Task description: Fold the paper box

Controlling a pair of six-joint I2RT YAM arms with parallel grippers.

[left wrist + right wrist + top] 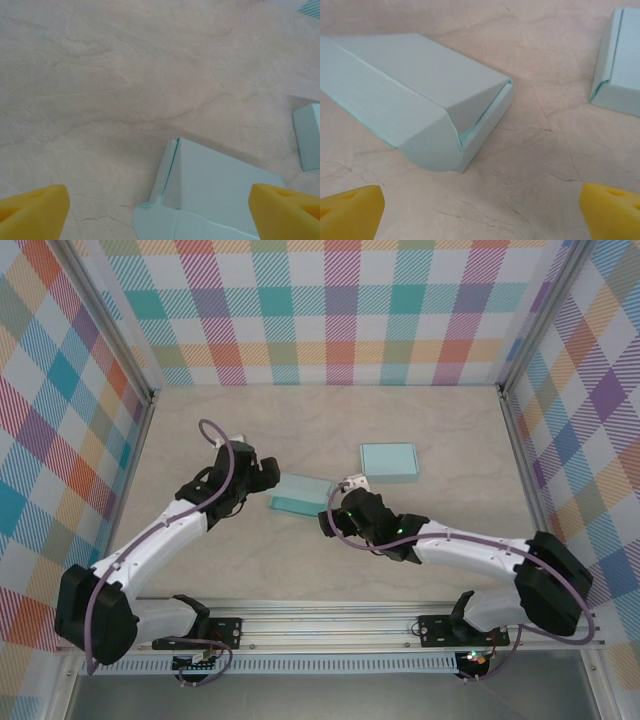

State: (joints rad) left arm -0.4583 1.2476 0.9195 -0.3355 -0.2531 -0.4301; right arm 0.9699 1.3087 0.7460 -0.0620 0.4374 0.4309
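The paper box (300, 495) is pale teal and lies flat mid-table, its lid folded over and a rounded end flap showing (410, 100). My left gripper (258, 475) hovers at the box's left end, open. Its yellow pads (35, 210) stand wide apart, with the box's corner (220, 195) below and between them. My right gripper (335, 508) sits just off the box's right end, open. Its yellow pads (350, 212) are spread with only bare table between them, a little short of the flap.
A second, closed teal box (388, 462) lies behind and to the right; it is also seen as a box edge (620, 65) and a box corner (307, 135). Plaid walls enclose the beige table (300, 420) on three sides. A metal rail (330, 625) runs along the near edge.
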